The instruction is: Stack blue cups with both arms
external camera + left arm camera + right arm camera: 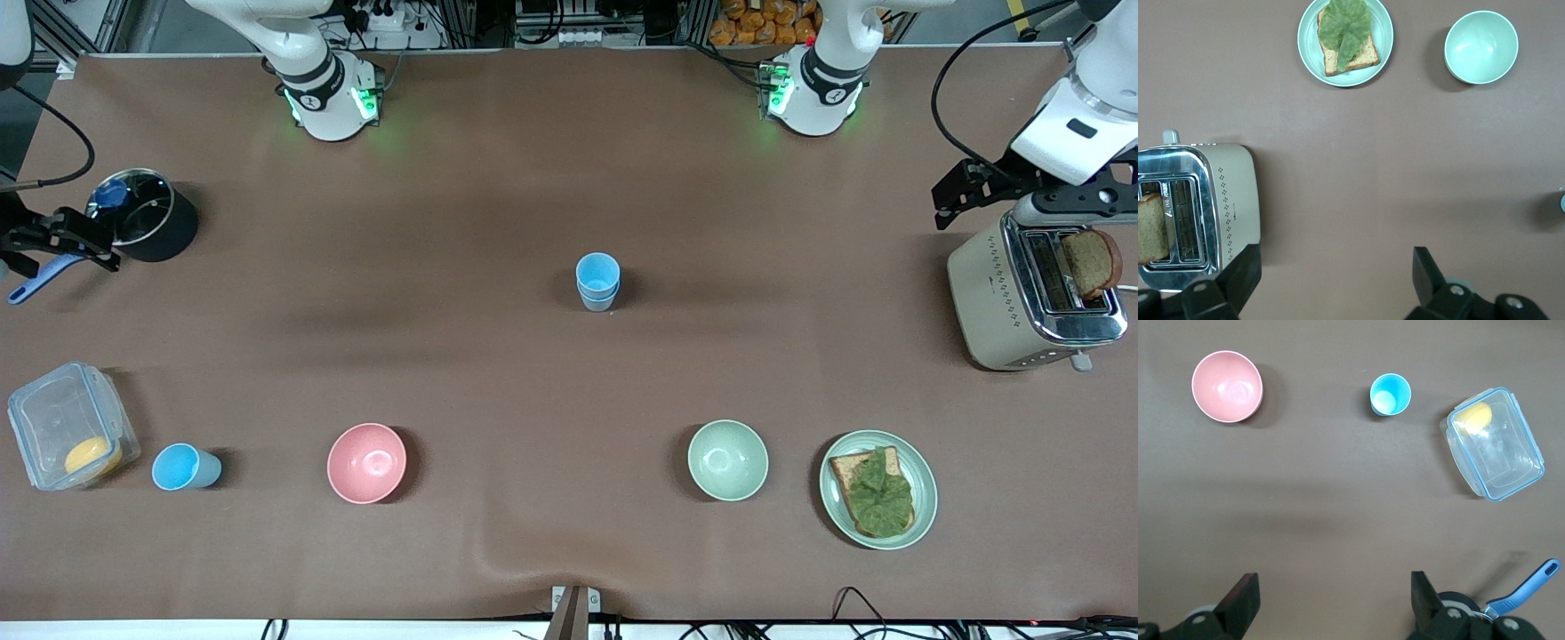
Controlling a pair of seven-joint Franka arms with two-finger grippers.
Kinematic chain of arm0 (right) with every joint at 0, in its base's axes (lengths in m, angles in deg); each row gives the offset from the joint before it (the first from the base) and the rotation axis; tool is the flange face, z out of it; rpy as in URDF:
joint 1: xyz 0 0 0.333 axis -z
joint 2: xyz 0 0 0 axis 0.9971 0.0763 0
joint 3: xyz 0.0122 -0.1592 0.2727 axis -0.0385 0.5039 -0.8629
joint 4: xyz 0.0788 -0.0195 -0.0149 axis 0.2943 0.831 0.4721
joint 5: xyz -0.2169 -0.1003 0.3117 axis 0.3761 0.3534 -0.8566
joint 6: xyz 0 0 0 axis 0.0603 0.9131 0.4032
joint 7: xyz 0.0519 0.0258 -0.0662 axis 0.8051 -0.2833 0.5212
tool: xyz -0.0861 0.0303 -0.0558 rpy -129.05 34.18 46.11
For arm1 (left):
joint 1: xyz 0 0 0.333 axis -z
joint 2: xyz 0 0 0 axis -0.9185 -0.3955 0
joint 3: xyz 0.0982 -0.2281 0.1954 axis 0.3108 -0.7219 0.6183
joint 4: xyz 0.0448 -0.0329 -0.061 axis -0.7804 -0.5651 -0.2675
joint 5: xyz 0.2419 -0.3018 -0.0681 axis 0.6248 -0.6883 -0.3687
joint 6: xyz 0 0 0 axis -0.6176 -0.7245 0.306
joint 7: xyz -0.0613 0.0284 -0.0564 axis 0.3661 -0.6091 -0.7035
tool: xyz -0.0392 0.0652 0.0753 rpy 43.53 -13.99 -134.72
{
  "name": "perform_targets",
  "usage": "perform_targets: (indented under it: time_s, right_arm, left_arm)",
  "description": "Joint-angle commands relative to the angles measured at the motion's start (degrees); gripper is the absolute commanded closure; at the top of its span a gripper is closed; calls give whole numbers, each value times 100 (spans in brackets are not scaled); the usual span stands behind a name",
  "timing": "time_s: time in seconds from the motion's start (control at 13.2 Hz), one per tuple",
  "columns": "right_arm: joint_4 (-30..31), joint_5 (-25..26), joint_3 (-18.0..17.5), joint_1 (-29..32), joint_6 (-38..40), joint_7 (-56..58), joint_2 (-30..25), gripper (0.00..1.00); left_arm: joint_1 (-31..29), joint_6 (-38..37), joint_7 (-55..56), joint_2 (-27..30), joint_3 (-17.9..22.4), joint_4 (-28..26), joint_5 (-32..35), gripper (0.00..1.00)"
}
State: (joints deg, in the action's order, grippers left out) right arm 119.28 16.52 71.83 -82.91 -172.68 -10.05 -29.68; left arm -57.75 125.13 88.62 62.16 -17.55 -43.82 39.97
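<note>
Two blue cups (597, 281) stand nested in one stack at the middle of the table; a sliver of the stack shows at the edge of the left wrist view (1562, 202). A third blue cup (185, 468) stands alone near the front camera at the right arm's end, beside a clear container; it also shows in the right wrist view (1390, 394). My left gripper (965, 191) (1335, 273) is open and empty, up beside the toaster. My right gripper (98, 242) (1333, 600) is open and empty, up beside the black pot.
A black pot with a glass lid (142, 222) and a blue handle (36, 280) lie at the right arm's end. A clear container (67, 436), pink bowl (366, 462), pale green bowl (727, 460) and plate of toast (878, 489) line the near side. A toaster (1031, 293) stands at the left arm's end.
</note>
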Motion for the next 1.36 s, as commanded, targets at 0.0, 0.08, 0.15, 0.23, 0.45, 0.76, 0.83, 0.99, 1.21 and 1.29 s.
perform_targets:
  time_s: [0.0,0.08,0.15,0.23,0.45,0.76,0.83,0.99,1.21,1.29]
  right_arm:
    - [-20,38,-89,115,29,23,3,0]
    - [-20,38,-89,115,29,23,3,0]
    - [-20,38,-89,115,29,23,3,0]
    - [-20,38,-89,115,29,23,3,0]
    - [-20,38,-89,115,29,23,3,0]
    - [-20,38,-89,115,29,23,3,0]
    - [-20,38,-89,115,29,23,3,0]
    - [-20,38,-89,115,29,23,3,0]
    - [-20,30,-89,115,29,23,3,0]
    - [-20,-5,-89,115,29,23,3,0]
  left_arm:
    - [36,-183,-82,-6,12,182,-200,0]
    - [27,-183,-73,-6,-6,173,-244,0]
    - [27,-183,-64,-24,-23,173,-288,0]
    - [10,-183,-64,-41,-24,182,-402,0]
    - [45,-183,-20,-50,-41,234,-456,0]
    - [28,-183,-3,-94,-41,287,-456,0]
    - [10,-183,41,-103,-41,279,-456,0]
    - [36,-183,181,-94,-41,296,-412,0]
    - [45,-253,366,-94,-50,331,-394,0]
    - [36,-262,375,-94,-41,349,-394,0]
